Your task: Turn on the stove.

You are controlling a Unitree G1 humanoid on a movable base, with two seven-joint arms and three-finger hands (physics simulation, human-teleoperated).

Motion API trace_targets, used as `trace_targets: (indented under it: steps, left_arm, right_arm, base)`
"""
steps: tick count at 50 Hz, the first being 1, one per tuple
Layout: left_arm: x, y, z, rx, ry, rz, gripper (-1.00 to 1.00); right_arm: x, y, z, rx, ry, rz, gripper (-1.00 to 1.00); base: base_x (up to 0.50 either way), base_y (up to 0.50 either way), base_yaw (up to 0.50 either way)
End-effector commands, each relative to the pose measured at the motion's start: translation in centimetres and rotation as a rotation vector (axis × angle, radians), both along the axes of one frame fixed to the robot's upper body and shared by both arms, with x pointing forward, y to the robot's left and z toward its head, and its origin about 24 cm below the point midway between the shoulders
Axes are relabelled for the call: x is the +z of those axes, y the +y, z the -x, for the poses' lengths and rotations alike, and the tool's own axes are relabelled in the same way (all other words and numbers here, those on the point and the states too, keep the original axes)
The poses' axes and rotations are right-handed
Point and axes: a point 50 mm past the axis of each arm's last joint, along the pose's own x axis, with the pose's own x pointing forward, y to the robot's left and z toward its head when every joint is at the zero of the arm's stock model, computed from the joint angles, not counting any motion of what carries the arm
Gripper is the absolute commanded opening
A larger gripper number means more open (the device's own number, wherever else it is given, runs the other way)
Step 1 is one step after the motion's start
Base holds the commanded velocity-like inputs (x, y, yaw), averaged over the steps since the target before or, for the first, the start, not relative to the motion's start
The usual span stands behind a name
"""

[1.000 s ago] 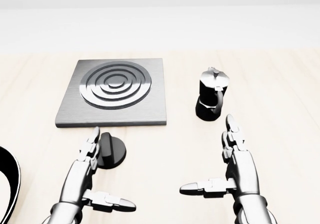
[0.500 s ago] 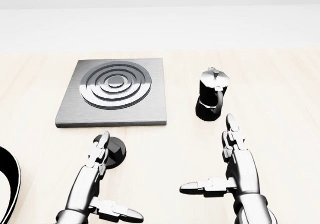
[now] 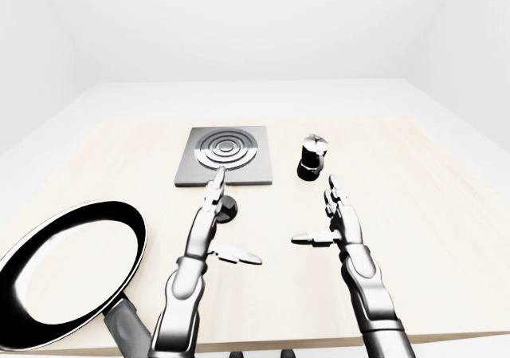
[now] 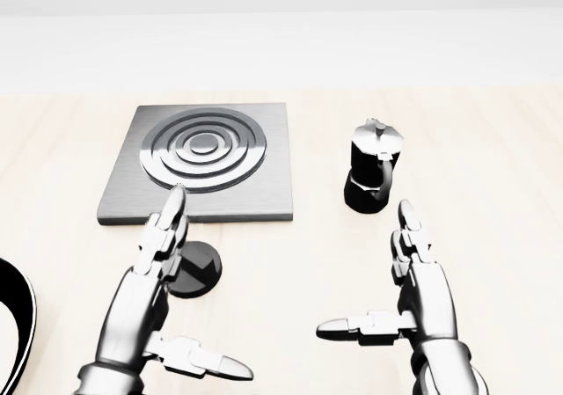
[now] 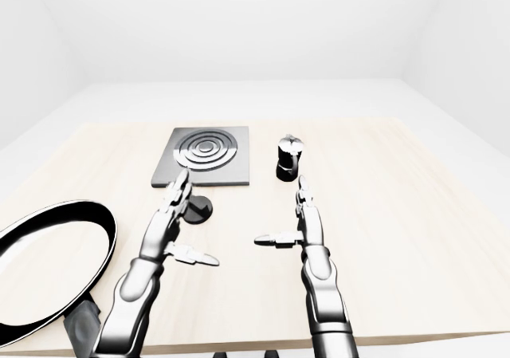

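The stove is a grey square plate point(image 4: 202, 162) with a ringed burner, upper left in the head view. Its black round knob point(image 4: 201, 270) lies on the wooden table just below the plate. My left hand point(image 4: 209, 285) is open with straight fingers point(image 4: 167, 232) reaching over the knob's left part, their tips at the plate's lower edge; the thumb points right below the knob. My right hand point(image 4: 362, 268) is open and empty to the right, apart from the knob.
A black moka pot point(image 4: 373, 177) stands right of the stove, just above my right fingertips. A large black frying pan point(image 3: 72, 270) lies at the table's lower left. The table's point(image 3: 446, 214) near edge runs along the bottom of the eye views.
My left hand has moved up over the knob; its fingertips now reach the stove plate's lower edge. The knob has turned; the right hand and the pot have not moved.
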Motion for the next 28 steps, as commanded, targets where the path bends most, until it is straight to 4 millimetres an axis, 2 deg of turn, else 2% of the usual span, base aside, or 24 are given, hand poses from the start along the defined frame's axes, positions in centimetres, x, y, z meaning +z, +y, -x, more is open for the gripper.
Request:
trace_targets:
  steps: [1, 4, 11, 16, 17, 21, 28]
  left_arm:
    - [5.4, 1.2, 1.0, 0.037, -0.229, 0.064, 1.0]
    - [8.1, 2.2, 2.0, 0.09, -0.357, 0.086, 1.0]
    - [12.0, 3.4, 4.2, 0.135, -0.507, 0.109, 1.0]
    - [15.5, 4.0, 6.4, 0.151, -0.632, 0.109, 1.0]
    - [17.1, 4.2, 7.7, 0.149, -0.728, 0.114, 1.0]
    - [18.5, 4.9, 8.9, 0.154, -0.817, 0.118, 1.0]
    - [19.8, 7.1, 9.9, 0.201, -0.8, 0.115, 1.0]
  right_arm:
    - [0.0, 0.0, -0.1, -0.001, 0.003, -0.001, 1.0]
    - [0.0, 0.0, -0.1, -0.002, 0.005, -0.001, 1.0]
    - [-0.1, 0.0, -0.1, -0.002, 0.005, -0.001, 1.0]
    - [-0.1, 0.0, -0.1, -0.001, 0.005, 0.0, 1.0]
    - [-0.1, 0.0, -0.1, -0.001, 0.004, 0.0, 1.0]
    - [-0.1, 0.0, -0.1, 0.0, 0.003, 0.002, 1.0]
    - [-0.1, 0.0, 0.0, 0.002, 0.001, 0.002, 1.0]
  base:
    - [0.0, 0.0, 0.0]
    - [0.0, 0.0, 0.0]
    - [0.0, 0.0, 0.0]
    - [0.0, 0.0, 0.0]
    - [0.0, 0.0, 0.0]
    - [0.0, 0.0, 0.0]
    - [0.0, 0.0, 0.0]
